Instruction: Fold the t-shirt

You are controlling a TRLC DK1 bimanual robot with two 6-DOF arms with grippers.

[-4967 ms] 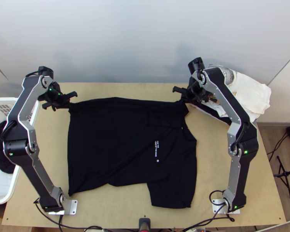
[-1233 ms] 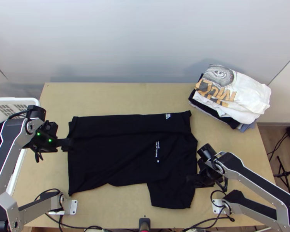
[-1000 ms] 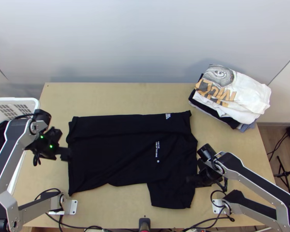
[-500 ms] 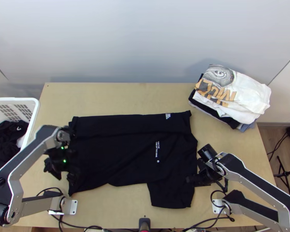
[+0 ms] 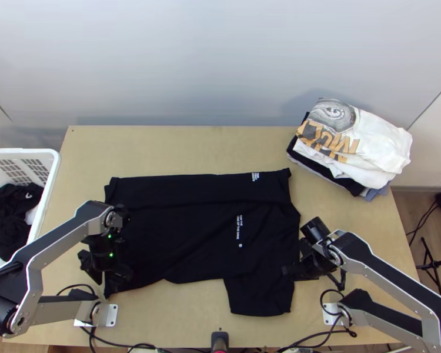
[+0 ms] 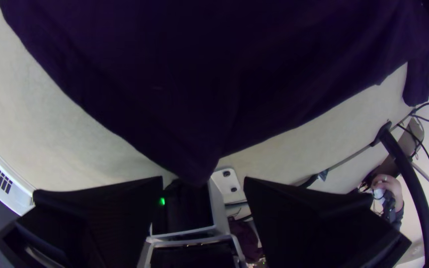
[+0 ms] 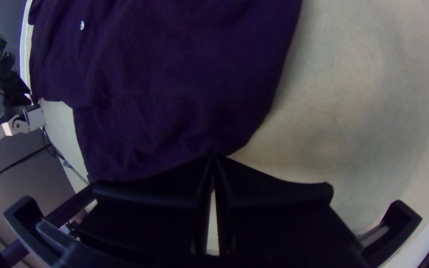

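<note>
Right gripper [image 5: 289,272]: fingers together, clamped on the near sleeve's outer edge of the black t-shirt [image 5: 191,232]. Left gripper [image 5: 119,281]: fingers apart, at the hem's near corner. Shirt lies across mid tabletop [image 5: 179,148], far long side folded in, near sleeve spread toward the near edge.

The light wooden table [image 5: 179,147] stretches out in front of me, a black t-shirt [image 5: 185,223] lying flat across its middle, a sleeve [image 5: 259,297] pointing to five o'clock. A clothes pile [image 5: 379,141] sits at two; white base plates [image 5: 112,315] rest at eight and four.
</note>
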